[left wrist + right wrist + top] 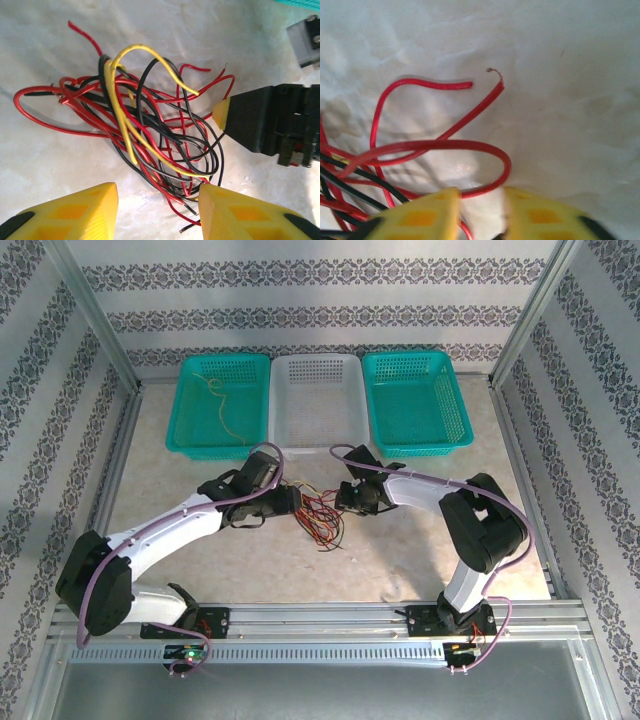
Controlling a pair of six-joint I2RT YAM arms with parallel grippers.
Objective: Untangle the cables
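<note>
Yellow left fingers [80, 210] astride near end of tangled cables [150, 130]

The top camera sits high up behind the arms and looks down on the whole table [420, 550] from far off. The left wrist camera sits just behind the left gripper [156, 189] and looks out past its jaws. It is very near the cables [150, 130] lying in front of them. The right wrist camera sits behind the right gripper [481, 192] and looks down past its jaws. It is nearer still, at a red loop [445, 147] by their tips. All three views share the cables between the two grippers. The left wrist view also sees the right gripper across the cables.
</note>
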